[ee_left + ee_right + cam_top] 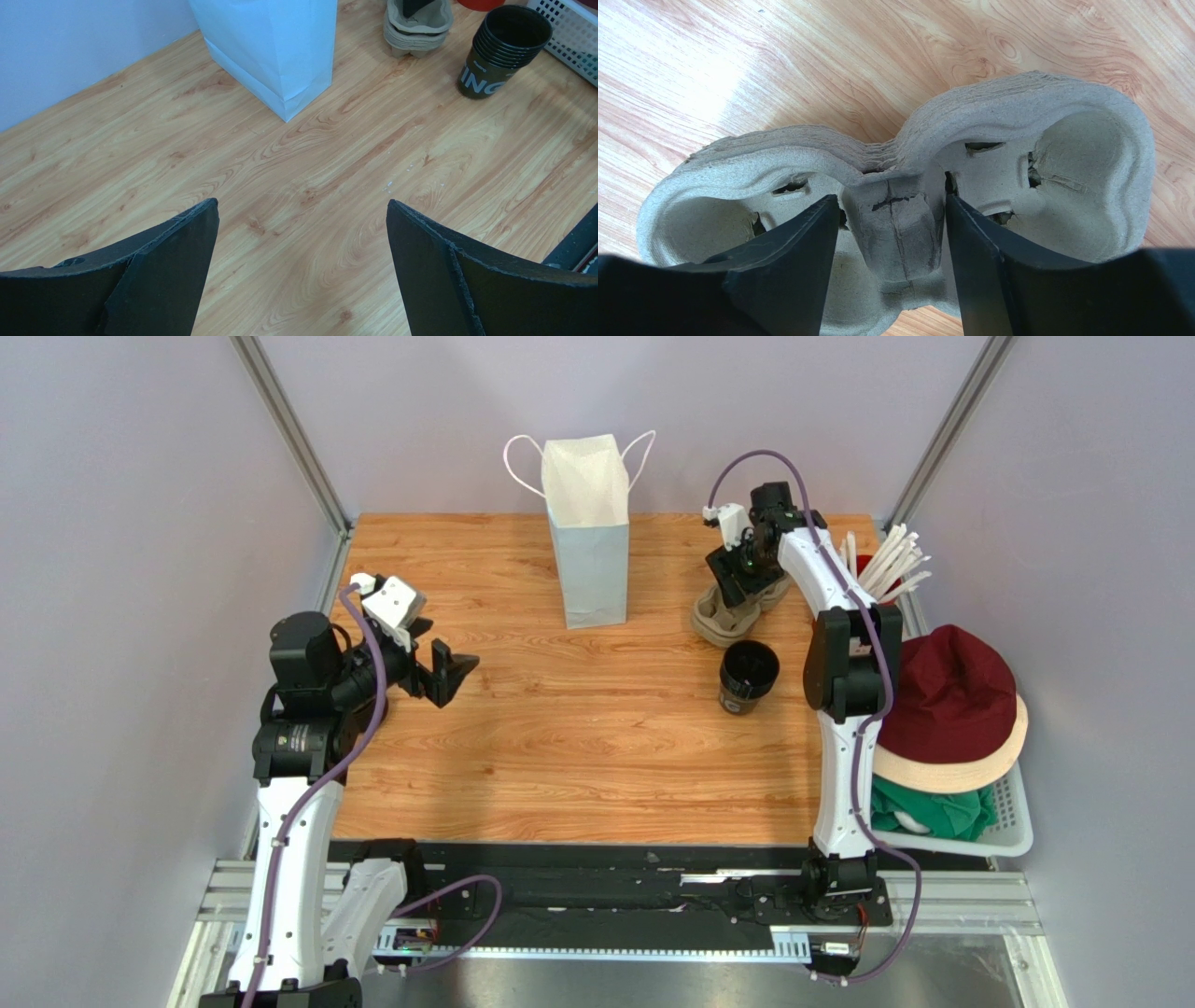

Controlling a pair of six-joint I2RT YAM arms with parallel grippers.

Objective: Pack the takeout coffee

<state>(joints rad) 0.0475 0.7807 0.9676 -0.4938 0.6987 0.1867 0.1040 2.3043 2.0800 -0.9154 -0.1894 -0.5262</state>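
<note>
Nearest, the left end effector (452, 676) hangs released above the counter (589, 756), holding nothing. Farther off, the right end effector (739, 571) sits on the pulp carrier (723, 620). Just in front of it, on its base side, the black coffee cup (748, 676) stands upright, long axis vertical, mouth up.

Left wrist: the cup (504, 52), far ahead-right of the wide-spread end effector, shows stacked rims and pale lettering.

Right wrist: the end effector straddles the carrier's centre post; grasping or not, I cannot tell.

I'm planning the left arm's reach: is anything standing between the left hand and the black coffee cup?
Nothing visible. Only bare table lies between the left hand and the coffee cup; the paper bag stands farther back, off that line.
</note>
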